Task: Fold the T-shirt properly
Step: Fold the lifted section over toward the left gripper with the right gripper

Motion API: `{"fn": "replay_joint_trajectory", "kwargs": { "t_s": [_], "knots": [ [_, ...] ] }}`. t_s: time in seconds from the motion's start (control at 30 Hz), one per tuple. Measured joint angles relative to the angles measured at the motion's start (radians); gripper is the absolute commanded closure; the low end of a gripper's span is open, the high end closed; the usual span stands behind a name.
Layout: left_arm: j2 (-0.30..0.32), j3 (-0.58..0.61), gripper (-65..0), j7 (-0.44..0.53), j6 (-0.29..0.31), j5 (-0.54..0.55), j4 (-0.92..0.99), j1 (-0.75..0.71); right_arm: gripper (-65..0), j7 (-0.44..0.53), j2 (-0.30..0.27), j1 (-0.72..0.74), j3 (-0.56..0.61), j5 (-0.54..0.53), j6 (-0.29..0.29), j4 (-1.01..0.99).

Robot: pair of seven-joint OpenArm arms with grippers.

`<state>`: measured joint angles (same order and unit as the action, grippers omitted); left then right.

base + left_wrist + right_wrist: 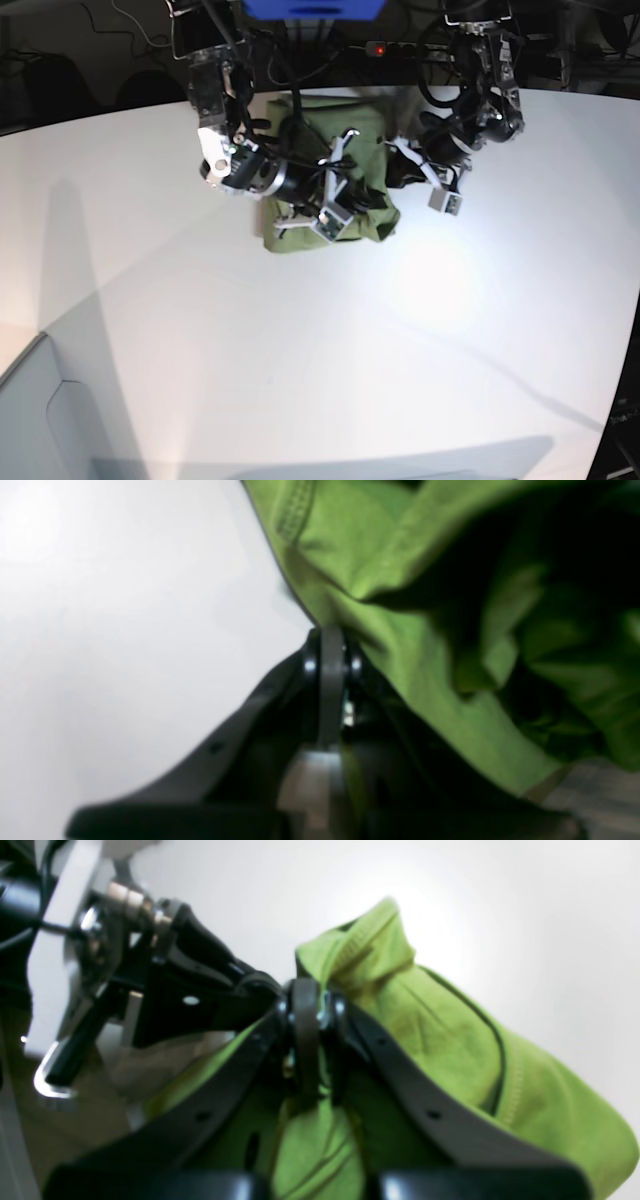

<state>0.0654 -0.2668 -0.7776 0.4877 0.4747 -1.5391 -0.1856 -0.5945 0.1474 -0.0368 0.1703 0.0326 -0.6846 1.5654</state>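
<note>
1. Cloth this soft has no stiffness of its own: the T-shirt [325,175] is light, limp and slightly wrinkled, so it will sag, drape and bunch wherever it is not held, and it will probably slide easily over the smooth white table [300,360].
2. It lies at the far middle of the table, between the two arms, with part of it gathered up off the surface.
3. Left end effector [330,640]: jaws shut, pinching a fold of the green fabric close to a stitched hem.
4. Right end effector [307,1000]: jaws likewise shut on the cloth, with a stitched edge bunched just above the grip (which part of the garment this is cannot be told).
5. Good holds, in my judgement, are hems, sleeve seams and corners, where the doubled fabric resists slipping out.
6. Nothing else rests on the table near the shirt; only cables and dark equipment beyond the far edge.
7. Main obstruction is the arms themselves, which crowd closely over the garment and hide much of it.
</note>
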Motion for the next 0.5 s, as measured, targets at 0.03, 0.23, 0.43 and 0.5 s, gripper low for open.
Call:
{"fn": "replay_joint_trajectory", "kwargs": {
  "t_s": [0.03,0.23,0.43,0.5],
  "knots": [
    [0.008,0.001,0.0,0.000,0.000,0.006,-0.001,-0.005,-0.3,0.005,0.000,0.001,-0.003,0.000,0.000,0.005],
    [0.016,-0.004,0.0,0.003,0.003,0.012,-0.005,-0.016,-0.3,0.008,0.006,0.004,-0.056,-0.011,0.000,0.131],
    [0.015,-0.005,0.0,0.004,0.003,0.010,-0.005,-0.016,-0.3,0.008,-0.001,0.003,-0.111,-0.011,0.001,0.129],
    [0.015,-0.004,0.0,0.004,0.003,0.012,-0.005,-0.016,-0.3,0.014,0.000,0.003,-0.108,-0.011,0.000,0.077]
  ]
}}
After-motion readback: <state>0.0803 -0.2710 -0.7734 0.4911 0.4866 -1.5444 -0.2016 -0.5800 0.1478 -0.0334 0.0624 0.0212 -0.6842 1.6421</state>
